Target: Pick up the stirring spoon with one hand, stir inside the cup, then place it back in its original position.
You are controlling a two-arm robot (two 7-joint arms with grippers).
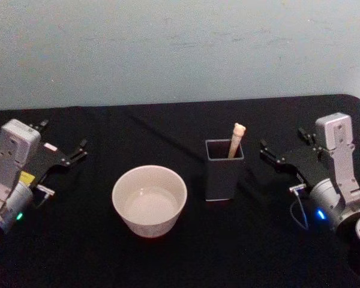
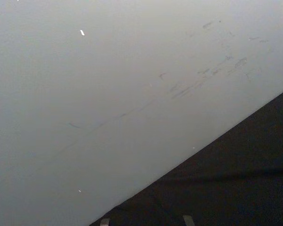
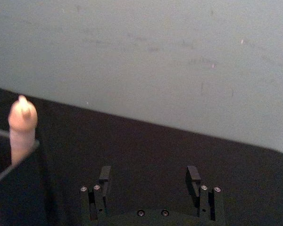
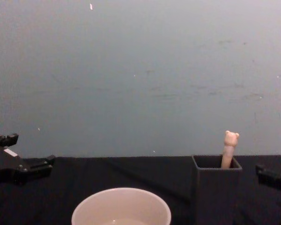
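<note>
My right gripper (image 1: pixel 280 157) has its jaws wide, beside the bear-topped beige spoon (image 1: pixel 236 139) in the dark grey square holder (image 1: pixel 224 170); I'd pinch the handle and lift straight. My left gripper (image 1: pixel 63 147), jaws wide, idles.

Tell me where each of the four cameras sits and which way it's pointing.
Head: high, looking down at the cup, holder, spoon; left gripper and right gripper show.
Chest: low, looking across the table to the wall; both grippers at the edges.
Left wrist: aimed at wall and table edge.
Right wrist: looks past its open jaws, spoon at one side.
Head, chest and right wrist share the spoon.
</note>
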